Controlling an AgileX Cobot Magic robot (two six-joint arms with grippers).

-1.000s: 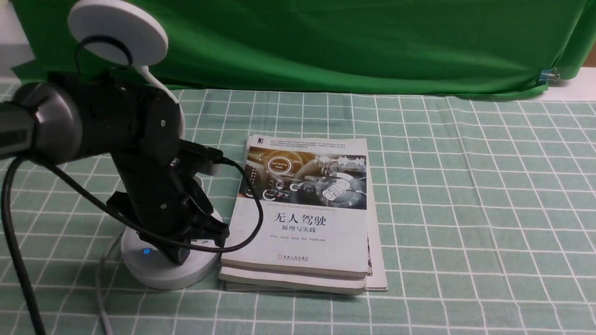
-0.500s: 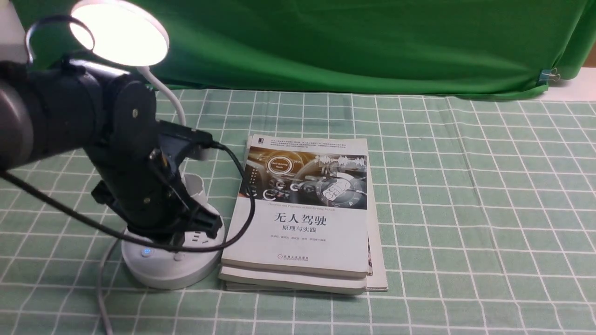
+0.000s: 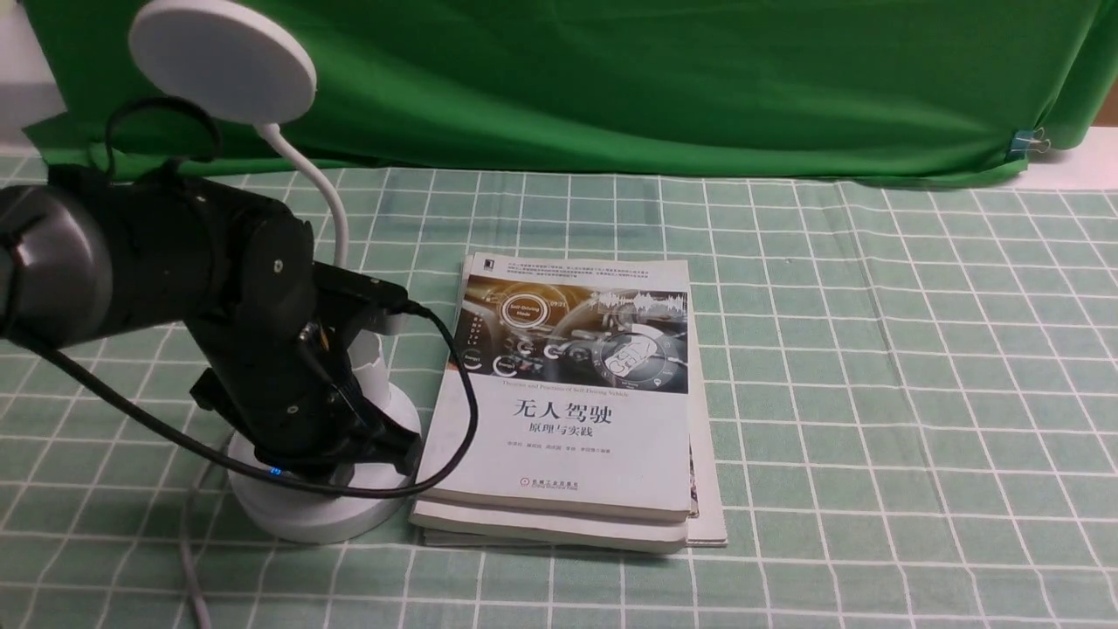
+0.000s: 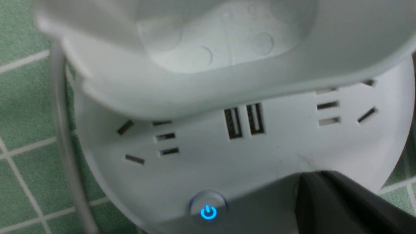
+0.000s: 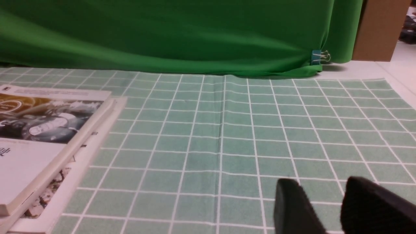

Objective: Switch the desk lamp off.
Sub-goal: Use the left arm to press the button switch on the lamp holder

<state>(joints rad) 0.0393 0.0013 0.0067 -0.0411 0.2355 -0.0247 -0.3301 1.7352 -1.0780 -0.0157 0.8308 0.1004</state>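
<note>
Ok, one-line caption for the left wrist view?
Left end effector at the lamp base, near its blue-lit power button; sockets and USB ports showing.

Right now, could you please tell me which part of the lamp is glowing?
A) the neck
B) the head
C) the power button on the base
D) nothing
C: the power button on the base shows a blue symbol, while the head is unlit.

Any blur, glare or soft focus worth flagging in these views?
Front view: sharp, evenly lit; the desk lamp is unlit, no glare. Left wrist view: the cup holder near the lens is blurred, the sockets crisper, the power button glows blue. Right wrist view: the right gripper is soft, the tablecloth clear.
</note>
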